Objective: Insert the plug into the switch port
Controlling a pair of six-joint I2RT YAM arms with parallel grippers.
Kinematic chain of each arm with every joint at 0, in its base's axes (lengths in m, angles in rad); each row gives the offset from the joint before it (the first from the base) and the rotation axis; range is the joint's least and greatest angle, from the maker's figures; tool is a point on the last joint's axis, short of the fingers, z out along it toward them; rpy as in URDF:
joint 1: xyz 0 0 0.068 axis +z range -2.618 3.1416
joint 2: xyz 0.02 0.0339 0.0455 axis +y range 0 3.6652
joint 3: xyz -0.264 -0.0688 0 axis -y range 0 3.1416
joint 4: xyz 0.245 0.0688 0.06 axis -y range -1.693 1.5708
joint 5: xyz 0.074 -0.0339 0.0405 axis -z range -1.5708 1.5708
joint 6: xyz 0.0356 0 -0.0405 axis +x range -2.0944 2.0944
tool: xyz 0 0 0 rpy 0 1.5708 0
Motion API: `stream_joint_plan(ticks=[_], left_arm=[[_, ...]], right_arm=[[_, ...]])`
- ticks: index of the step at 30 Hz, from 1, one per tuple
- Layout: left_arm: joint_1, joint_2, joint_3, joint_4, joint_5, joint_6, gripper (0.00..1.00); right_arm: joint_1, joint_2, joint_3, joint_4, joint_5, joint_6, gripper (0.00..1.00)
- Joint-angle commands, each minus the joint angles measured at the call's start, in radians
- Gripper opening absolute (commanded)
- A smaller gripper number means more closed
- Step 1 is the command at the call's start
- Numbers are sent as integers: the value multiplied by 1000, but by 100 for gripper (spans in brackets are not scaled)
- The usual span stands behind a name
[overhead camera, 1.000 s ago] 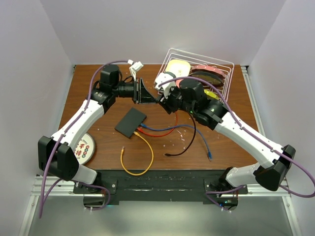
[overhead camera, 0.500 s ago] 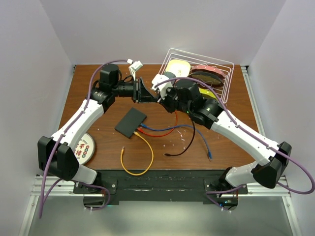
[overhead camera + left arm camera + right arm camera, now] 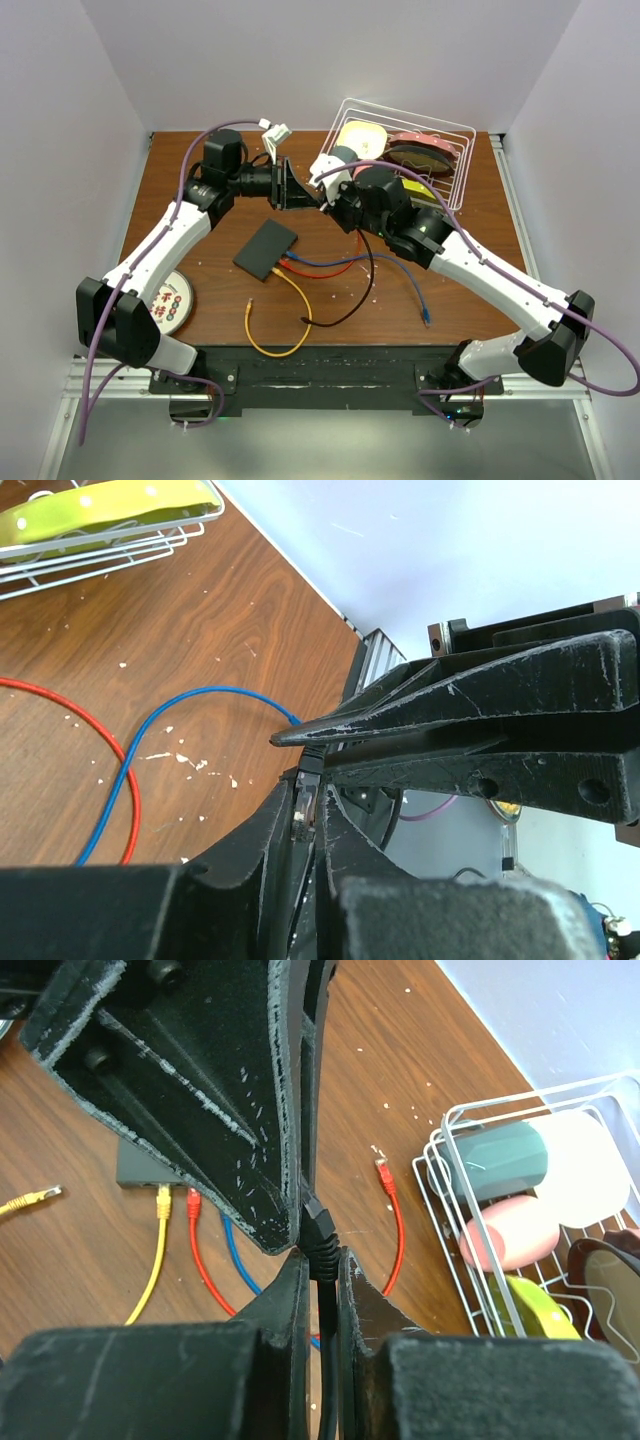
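Note:
The switch (image 3: pixel 266 248) is a flat black box lying on the brown table, with yellow, red and blue cables in its sockets (image 3: pixel 160 1192). Both grippers meet tip to tip in the air behind it. My left gripper (image 3: pixel 308 780) is shut on the plug (image 3: pixel 304 802), whose clear tip shows between its fingers. My right gripper (image 3: pixel 322 1255) is shut on the same plug's ribbed black boot (image 3: pixel 322 1238), from the opposite side. The black cable (image 3: pixel 352 300) hangs from them down to the table.
A white wire basket (image 3: pixel 455 135) with dishes stands at the back right, close to the right arm. A round tin (image 3: pixel 170 300) sits front left. Yellow (image 3: pixel 290 325), red (image 3: pixel 335 270) and blue (image 3: pixel 410 285) cables trail across the front of the table.
My right gripper has shut on the plug's boot. The black cable has swung leftward over the table. The left arm has stayed put.

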Motion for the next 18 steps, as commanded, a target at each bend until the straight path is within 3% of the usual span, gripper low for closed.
stream_joint_plan(ticks=[1,2,3,6,9,14,18], left_arm=[[-6,3,39,-62,1,43,39],[-3,1,40,-66,-28,52,48],[0,-4,42,-73,-44,55,66],[22,-17,39,-74,-94,59,85],[54,-45,16,-50,-144,52,94],[133,-129,-45,68,-216,8,96],[167,-159,-55,59,-335,35,96]], right_arm=[[-12,-43,5,100,80,20,0],[-12,-45,5,97,75,18,0],[-12,-43,3,92,75,18,0],[-12,-43,0,85,72,14,0],[-12,-46,-6,82,70,14,0],[-12,-54,-14,76,57,26,0],[-14,-57,-11,69,43,34,0]])
